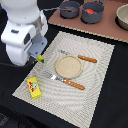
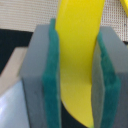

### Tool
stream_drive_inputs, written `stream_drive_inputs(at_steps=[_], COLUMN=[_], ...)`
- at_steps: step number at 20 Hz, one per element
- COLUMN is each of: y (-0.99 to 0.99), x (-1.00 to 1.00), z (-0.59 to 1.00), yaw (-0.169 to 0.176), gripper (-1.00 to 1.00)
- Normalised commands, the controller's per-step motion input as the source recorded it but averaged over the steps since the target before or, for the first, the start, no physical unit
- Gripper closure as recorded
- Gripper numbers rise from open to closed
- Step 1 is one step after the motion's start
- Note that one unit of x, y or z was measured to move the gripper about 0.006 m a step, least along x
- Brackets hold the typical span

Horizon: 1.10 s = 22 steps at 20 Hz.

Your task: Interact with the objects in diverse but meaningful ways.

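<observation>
A yellow banana (image 2: 77,55) fills the wrist view, pinched between my two green-padded fingers (image 2: 50,85). In the exterior view my gripper (image 1: 38,58) hangs over the placemat's edge toward that view's left, shut on the banana (image 1: 40,59), of which only a small yellow tip shows. The yellow rectangular box with red marks (image 1: 34,87) lies flat on the mat in front of the gripper, apart from it. A red round fruit (image 1: 90,11) sits inside a dark pot at the back. The sausage is partly in view inside the left dark pot.
A round tan plate (image 1: 68,66) lies mid-mat between a wooden-handled fork (image 1: 64,80) and knife (image 1: 80,57). Two dark pots (image 1: 70,8) and a bowl (image 1: 122,17) stand on a brown board at the back.
</observation>
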Motion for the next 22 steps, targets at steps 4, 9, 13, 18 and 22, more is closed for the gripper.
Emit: stream_drive_inputs(at_steps=[4,9,13,18,22], y=[0.72,0.84,0.87,0.81,0.78], x=[0.07,0.01,0.01,0.05,0.04], z=[0.51,0.52,0.47,0.43,0.36], yaw=[-0.01,-0.021,-0.012,0.0,0.0], gripper=[1.0,1.0,1.0,1.0,1.0])
